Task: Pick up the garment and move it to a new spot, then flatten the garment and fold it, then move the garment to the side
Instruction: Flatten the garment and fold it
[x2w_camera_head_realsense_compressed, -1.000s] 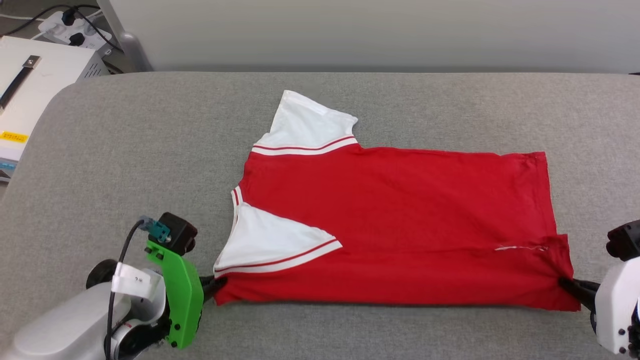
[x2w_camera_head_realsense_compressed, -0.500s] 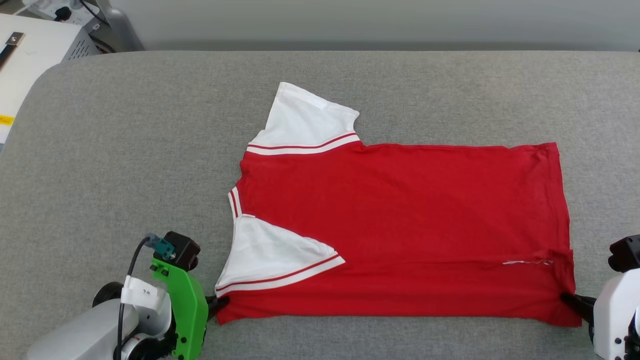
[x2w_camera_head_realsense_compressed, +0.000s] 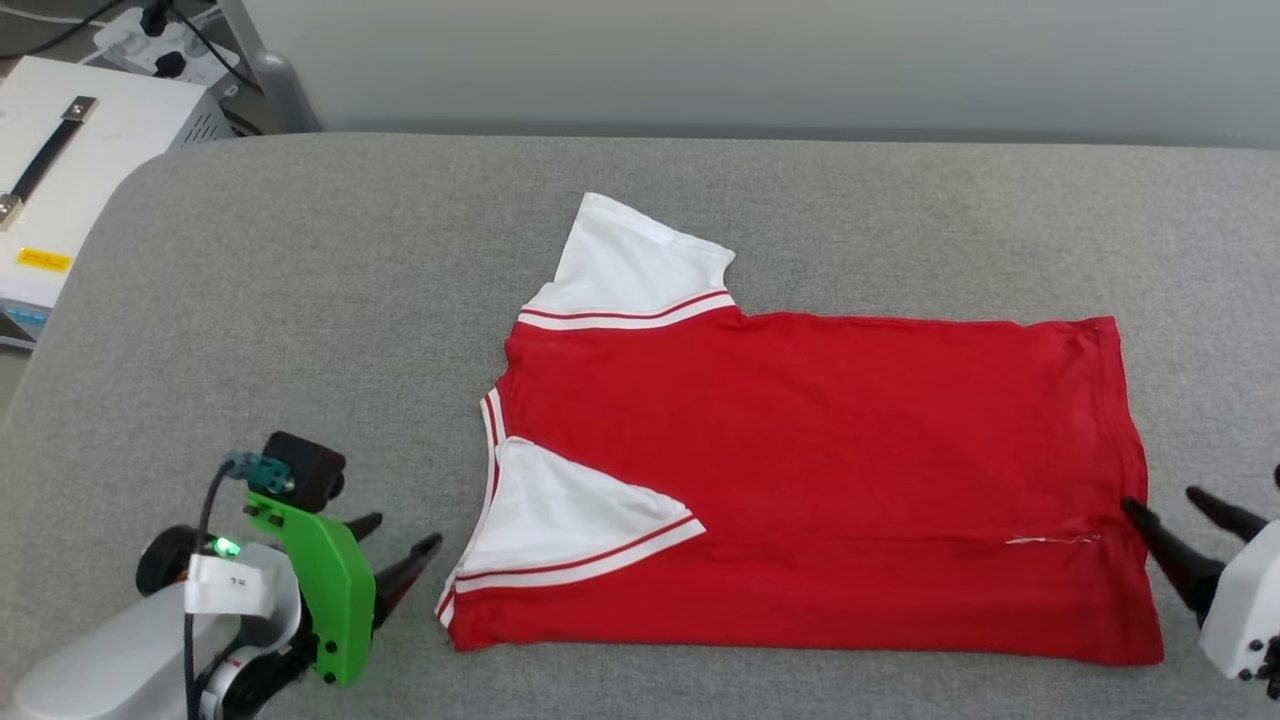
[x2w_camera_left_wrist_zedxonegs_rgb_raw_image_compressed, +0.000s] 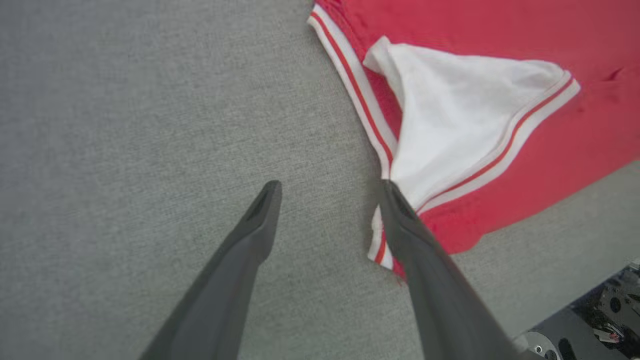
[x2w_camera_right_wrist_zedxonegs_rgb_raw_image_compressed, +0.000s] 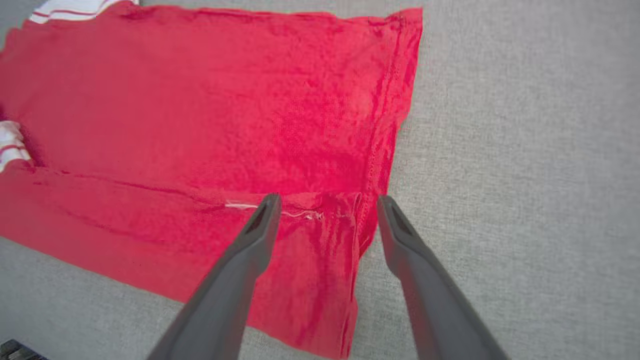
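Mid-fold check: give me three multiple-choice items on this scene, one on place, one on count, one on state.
1. Which part of the jersey lies by the right pincer? A hem, B collar, C far sleeve.
2. How many white sleeves show? A one, B two, C four.
3. The left pincer and right pincer are: A both shut, B both open, C one open.
Key: 1 A, it straddles the hem corner. 2 B, one lies flat at the far edge and one is folded onto the red body. 3 B, both stand spread in the wrist views.
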